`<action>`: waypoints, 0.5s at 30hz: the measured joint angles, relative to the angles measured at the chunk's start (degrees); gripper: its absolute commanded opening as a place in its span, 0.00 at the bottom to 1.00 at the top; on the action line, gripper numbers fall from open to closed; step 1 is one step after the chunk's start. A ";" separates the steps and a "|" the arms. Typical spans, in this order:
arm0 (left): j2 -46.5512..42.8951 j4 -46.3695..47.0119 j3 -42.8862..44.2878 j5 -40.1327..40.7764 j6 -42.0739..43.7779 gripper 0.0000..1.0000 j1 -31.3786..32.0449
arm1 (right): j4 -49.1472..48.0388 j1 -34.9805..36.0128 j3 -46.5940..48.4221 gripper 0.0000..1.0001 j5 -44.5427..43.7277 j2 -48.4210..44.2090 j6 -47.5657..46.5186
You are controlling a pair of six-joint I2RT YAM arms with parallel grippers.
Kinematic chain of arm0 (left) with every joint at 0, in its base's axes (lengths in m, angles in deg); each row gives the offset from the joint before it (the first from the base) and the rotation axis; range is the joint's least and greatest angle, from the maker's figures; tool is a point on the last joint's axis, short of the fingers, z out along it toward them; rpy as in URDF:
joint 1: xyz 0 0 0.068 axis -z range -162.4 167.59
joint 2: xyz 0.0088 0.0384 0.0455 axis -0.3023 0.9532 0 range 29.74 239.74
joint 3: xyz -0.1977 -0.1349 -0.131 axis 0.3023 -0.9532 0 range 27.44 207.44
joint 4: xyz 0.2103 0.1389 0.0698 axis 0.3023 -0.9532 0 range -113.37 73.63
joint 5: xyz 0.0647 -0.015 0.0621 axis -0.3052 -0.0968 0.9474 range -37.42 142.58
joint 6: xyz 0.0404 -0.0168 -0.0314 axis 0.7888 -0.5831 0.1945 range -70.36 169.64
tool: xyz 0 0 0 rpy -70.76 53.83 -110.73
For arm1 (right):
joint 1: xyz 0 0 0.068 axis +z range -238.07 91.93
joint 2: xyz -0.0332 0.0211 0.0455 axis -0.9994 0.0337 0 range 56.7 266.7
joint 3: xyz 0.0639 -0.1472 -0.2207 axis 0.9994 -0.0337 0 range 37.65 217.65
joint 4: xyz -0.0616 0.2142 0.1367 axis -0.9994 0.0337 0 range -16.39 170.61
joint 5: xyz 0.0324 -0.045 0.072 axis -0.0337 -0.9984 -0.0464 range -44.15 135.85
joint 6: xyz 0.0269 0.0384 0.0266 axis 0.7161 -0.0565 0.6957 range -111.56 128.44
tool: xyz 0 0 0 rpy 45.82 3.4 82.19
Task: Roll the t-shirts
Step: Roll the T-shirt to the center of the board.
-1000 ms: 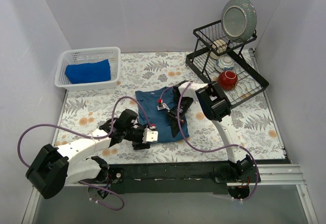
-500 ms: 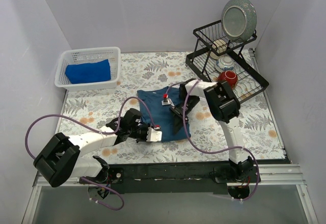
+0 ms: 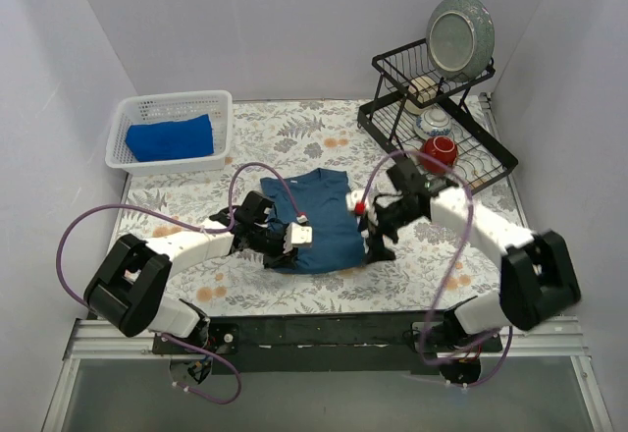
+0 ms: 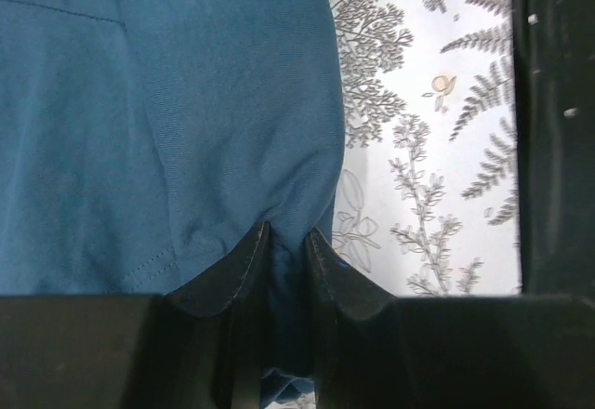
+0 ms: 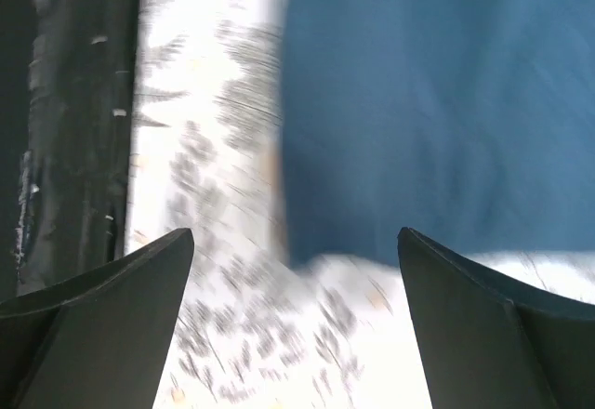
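**Catch the second corner before rolling**

The left gripper, nearly closed, pinches a pucker of cloth at the near-left hem of the dark teal t-shirt, which lies spread mid-table. The right gripper hangs wide apart and empty over the shirt's near-right corner. I judge it should grip that corner level with the left, so the hem rolls evenly. At rear left, the white mesh basket holds the folded royal blue t-shirt. At rear right, the dish rack holds a plate, a patterned bowl and a red bowl.
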 measured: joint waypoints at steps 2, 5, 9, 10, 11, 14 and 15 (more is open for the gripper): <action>0.79 -1.25 0.57 -2.01 -1.55 0.14 -1.01 | -6.43 8.07 -8.26 0.98 -3.37 -8.02 0.37; 1.99 -3.26 1.46 -4.76 -2.69 0.15 -2.27 | -15.50 14.69 -15.43 0.98 -6.84 -11.56 2.47; 3.74 -5.79 2.89 -7.93 -3.21 0.15 -4.48 | -25.59 17.66 -21.07 0.97 -12.35 -13.75 4.13; 4.20 -6.25 3.21 -8.59 -3.32 0.15 -5.01 | -27.52 18.51 -21.66 0.98 -13.51 -14.01 4.11; 4.63 -6.78 3.61 -9.22 -3.41 0.16 -5.53 | -29.07 19.21 -21.84 0.97 -14.53 -14.08 4.07; 6.32 -8.55 5.07 -10.93 -3.52 0.16 -6.84 | -33.53 20.72 -22.01 0.96 -16.04 -13.77 3.80; 7.02 -9.18 5.70 -11.45 -3.50 0.16 -7.19 | -34.95 21.09 -22.16 0.95 -16.48 -13.49 3.63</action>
